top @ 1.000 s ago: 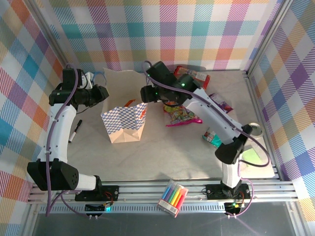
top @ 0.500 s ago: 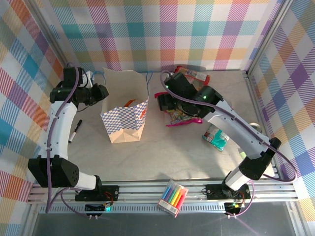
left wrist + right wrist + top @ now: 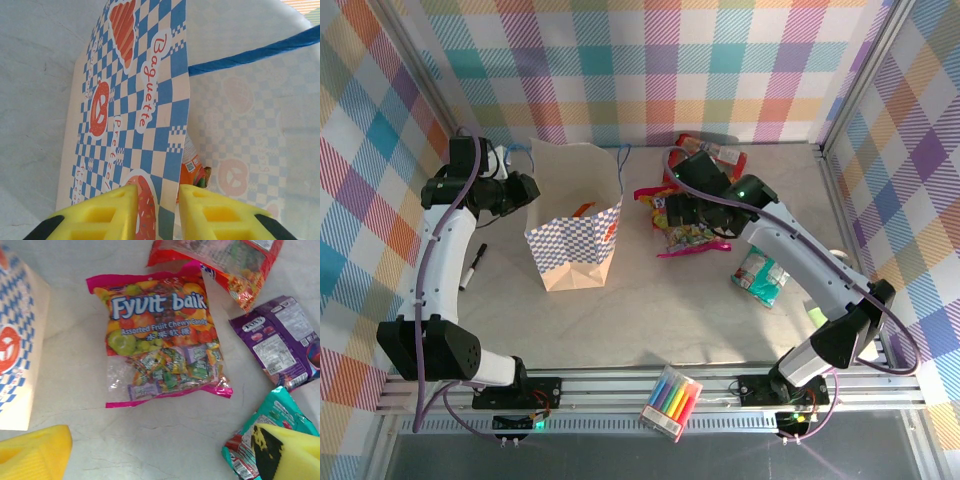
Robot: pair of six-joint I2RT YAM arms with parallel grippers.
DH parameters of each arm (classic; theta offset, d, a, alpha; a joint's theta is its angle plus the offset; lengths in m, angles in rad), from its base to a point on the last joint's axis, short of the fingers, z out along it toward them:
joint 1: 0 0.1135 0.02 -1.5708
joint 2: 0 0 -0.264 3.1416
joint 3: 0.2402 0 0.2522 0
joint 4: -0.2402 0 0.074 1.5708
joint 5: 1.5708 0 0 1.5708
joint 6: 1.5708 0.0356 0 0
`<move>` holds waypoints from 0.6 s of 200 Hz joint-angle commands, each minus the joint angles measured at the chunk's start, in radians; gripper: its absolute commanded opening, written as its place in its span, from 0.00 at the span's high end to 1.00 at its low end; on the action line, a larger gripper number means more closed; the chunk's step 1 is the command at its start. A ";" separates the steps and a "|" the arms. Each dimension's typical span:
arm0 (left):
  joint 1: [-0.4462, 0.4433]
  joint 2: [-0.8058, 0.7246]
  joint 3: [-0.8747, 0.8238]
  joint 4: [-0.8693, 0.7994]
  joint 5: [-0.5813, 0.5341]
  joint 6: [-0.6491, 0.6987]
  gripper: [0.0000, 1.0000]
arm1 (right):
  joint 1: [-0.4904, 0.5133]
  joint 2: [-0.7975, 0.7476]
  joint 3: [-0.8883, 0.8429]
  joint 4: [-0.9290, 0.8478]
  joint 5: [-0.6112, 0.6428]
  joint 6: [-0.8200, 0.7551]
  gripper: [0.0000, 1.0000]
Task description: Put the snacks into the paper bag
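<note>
The paper bag (image 3: 575,245) stands open left of centre, an orange snack packet (image 3: 582,208) inside it. My left gripper (image 3: 525,190) is part open around the bag's left wall (image 3: 140,100), which runs between the yellow fingers (image 3: 105,212); the orange packet (image 3: 192,172) shows inside. My right gripper (image 3: 665,213) hovers open and empty over the pink-edged candy packet (image 3: 160,335), just right of the bag (image 3: 17,340). Near it on the table lie red (image 3: 225,260), purple (image 3: 280,340) and teal (image 3: 270,425) snacks.
A black pen (image 3: 475,265) lies left of the bag. A clear pack of markers (image 3: 670,400) rests on the front rail. Checkered walls close the back and sides. The bag's blue cord handles show at the sides of its mouth.
My right gripper has drawn back from above the bag's mouth to the right, over the candy packet, and its jaws have opened wider. The left arm and the bag have stayed put.
</note>
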 commanded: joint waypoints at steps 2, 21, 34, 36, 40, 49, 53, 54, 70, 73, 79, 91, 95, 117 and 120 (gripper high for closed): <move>0.012 -0.003 0.037 -0.039 -0.012 0.022 0.71 | -0.064 -0.044 -0.049 0.054 -0.071 0.022 0.15; 0.012 -0.002 0.030 -0.037 -0.012 0.021 0.71 | -0.129 -0.072 -0.118 0.143 -0.164 0.016 0.18; 0.012 -0.002 0.023 -0.034 -0.012 0.021 0.71 | -0.165 -0.081 -0.146 0.196 -0.224 0.005 0.19; 0.011 -0.003 0.022 -0.034 -0.012 0.021 0.71 | -0.169 -0.081 -0.149 0.201 -0.232 0.003 0.19; 0.012 -0.003 0.019 -0.033 -0.014 0.021 0.71 | -0.179 -0.078 -0.152 0.211 -0.248 -0.002 0.19; 0.012 -0.004 0.016 -0.033 -0.019 0.021 0.71 | -0.197 -0.071 -0.160 0.227 -0.274 -0.012 0.18; 0.013 -0.003 0.015 -0.033 -0.021 0.023 0.71 | -0.207 -0.066 -0.164 0.235 -0.284 -0.019 0.18; 0.013 -0.003 0.015 -0.033 -0.021 0.023 0.71 | -0.209 -0.066 -0.165 0.236 -0.287 -0.019 0.18; 0.012 -0.001 0.019 -0.033 -0.023 0.022 0.71 | -0.247 -0.034 -0.175 0.257 -0.326 -0.037 0.18; 0.012 0.001 0.020 -0.033 -0.023 0.023 0.71 | -0.254 -0.027 -0.176 0.260 -0.333 -0.038 0.17; 0.012 0.001 0.022 -0.033 -0.023 0.023 0.71 | -0.269 -0.011 -0.179 0.263 -0.339 -0.039 0.16; 0.011 0.002 0.028 -0.032 -0.021 0.023 0.71 | -0.301 0.027 -0.181 0.275 -0.368 -0.040 0.16; 0.012 0.003 0.030 -0.033 -0.021 0.023 0.71 | -0.313 0.039 -0.181 0.279 -0.378 -0.039 0.16; 0.012 0.002 0.032 -0.031 -0.021 0.023 0.71 | -0.369 0.099 -0.192 0.319 -0.441 -0.037 0.16; 0.012 0.002 0.030 -0.030 -0.022 0.023 0.71 | -0.376 0.107 -0.192 0.324 -0.451 -0.036 0.16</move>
